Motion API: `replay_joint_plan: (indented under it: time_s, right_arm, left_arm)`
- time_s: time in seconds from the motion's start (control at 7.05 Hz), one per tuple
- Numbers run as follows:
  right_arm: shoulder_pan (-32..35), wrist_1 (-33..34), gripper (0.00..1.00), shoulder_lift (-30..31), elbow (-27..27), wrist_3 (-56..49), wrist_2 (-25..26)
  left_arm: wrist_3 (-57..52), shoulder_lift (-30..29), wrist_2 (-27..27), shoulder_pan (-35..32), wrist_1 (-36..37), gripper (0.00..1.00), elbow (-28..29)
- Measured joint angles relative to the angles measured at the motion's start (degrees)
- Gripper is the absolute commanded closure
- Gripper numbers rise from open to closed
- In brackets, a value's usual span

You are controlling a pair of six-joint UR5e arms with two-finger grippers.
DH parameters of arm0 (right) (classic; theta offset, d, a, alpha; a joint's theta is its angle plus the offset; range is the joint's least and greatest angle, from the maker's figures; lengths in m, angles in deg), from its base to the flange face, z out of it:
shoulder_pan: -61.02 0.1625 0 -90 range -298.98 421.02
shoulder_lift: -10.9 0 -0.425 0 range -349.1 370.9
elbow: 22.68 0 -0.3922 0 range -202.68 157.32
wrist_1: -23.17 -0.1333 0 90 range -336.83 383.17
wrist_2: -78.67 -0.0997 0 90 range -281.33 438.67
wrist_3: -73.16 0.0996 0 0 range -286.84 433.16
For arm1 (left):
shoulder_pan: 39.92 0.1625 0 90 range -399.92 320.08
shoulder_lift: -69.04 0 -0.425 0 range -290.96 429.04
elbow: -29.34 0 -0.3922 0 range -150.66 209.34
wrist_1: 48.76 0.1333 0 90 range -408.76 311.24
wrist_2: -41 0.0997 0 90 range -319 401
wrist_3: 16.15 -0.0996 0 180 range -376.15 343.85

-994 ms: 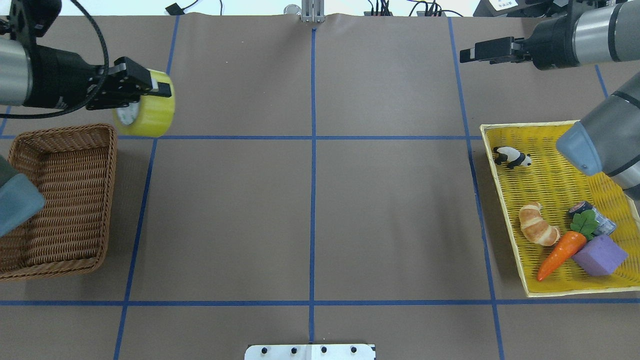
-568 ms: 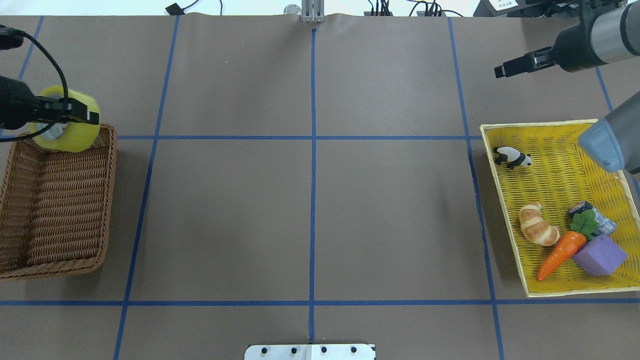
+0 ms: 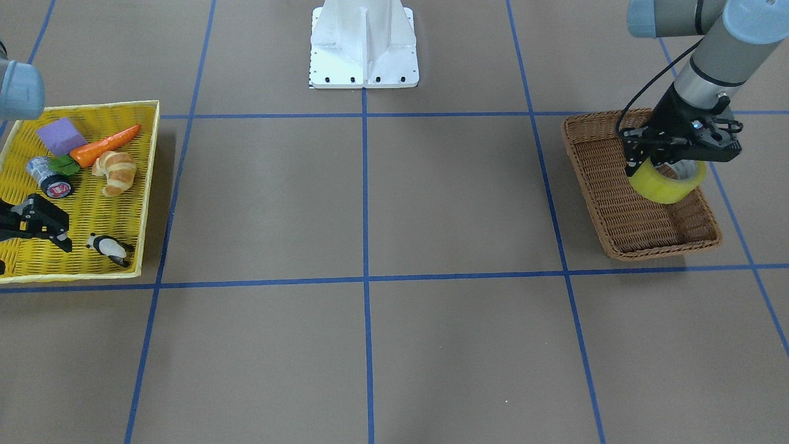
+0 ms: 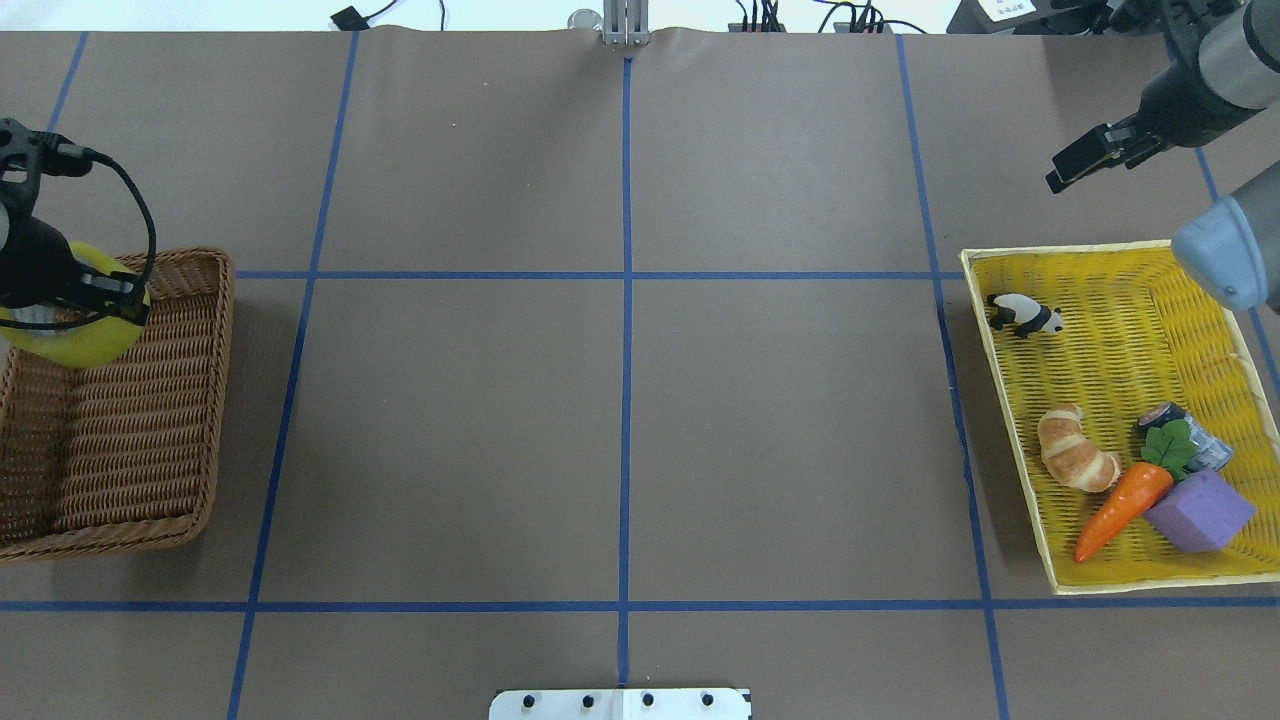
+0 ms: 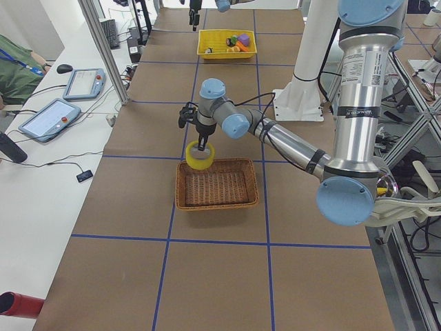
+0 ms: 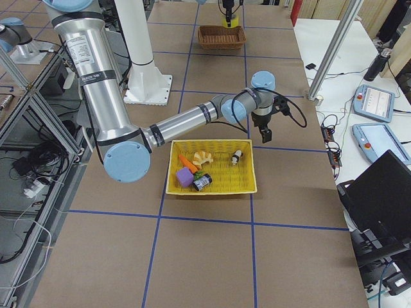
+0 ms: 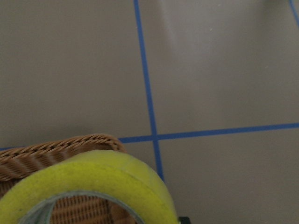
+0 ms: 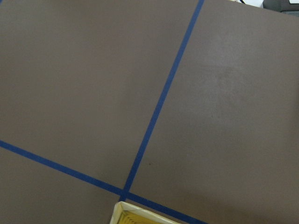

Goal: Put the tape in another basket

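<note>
The yellow-green tape [image 3: 667,183] hangs in my left gripper [image 3: 667,161], which is shut on it with one finger inside the pale core and one outside the ring. It is held just above the far end of the brown wicker basket [image 3: 664,248], inside the rim line. In the overhead view the tape [image 4: 78,340] overlaps the basket's [image 4: 150,420] far left part. The left wrist view shows the tape [image 7: 100,179] over the wicker rim [image 7: 56,151]. My right gripper [image 3: 31,257] looks open and empty, high over the far side of the yellow tray [image 3: 151,185]; it also shows in the overhead view [image 4: 1064,177].
The yellow mesh tray [image 4: 1010,420] at the right holds a panda [image 4: 1024,315], croissant [image 4: 1076,449], carrot [image 4: 1122,508], purple block [image 4: 1200,511] and a small black-ended cylinder [image 4: 1163,415]. The robot's white base [image 3: 363,46] stands at the near table edge.
My left arm has carried the tape leftward and nearer, from beyond the basket's far right corner to over its far end. My right arm has drawn back to the right.
</note>
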Motion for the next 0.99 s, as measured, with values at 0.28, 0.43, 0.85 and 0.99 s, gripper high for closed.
replay_joint_plan:
  time_s: [0.28,0.43,0.85,0.99]
  right_arm:
    - [-0.10,11.10,0.00,-2.64,-0.10,-4.32,0.08]
    - [-0.08,13.13,0.00,-3.02,-0.23,-4.94,-0.16]
    - [0.29,19.18,0.00,-3.40,-0.64,-7.15,-1.02]
    - [1.45,22.21,0.00,-3.41,-0.69,-8.51,-1.33]
  left_arm:
    - [-1.15,-1.24,0.11,2.79,2.04,1.00,4.54]
    - [-1.25,-1.82,0.13,3.60,2.10,1.00,7.15]
    - [-1.05,-1.95,-0.26,4.13,1.86,0.01,10.33]
    - [-1.01,-1.62,-0.11,4.11,1.70,0.01,10.26]
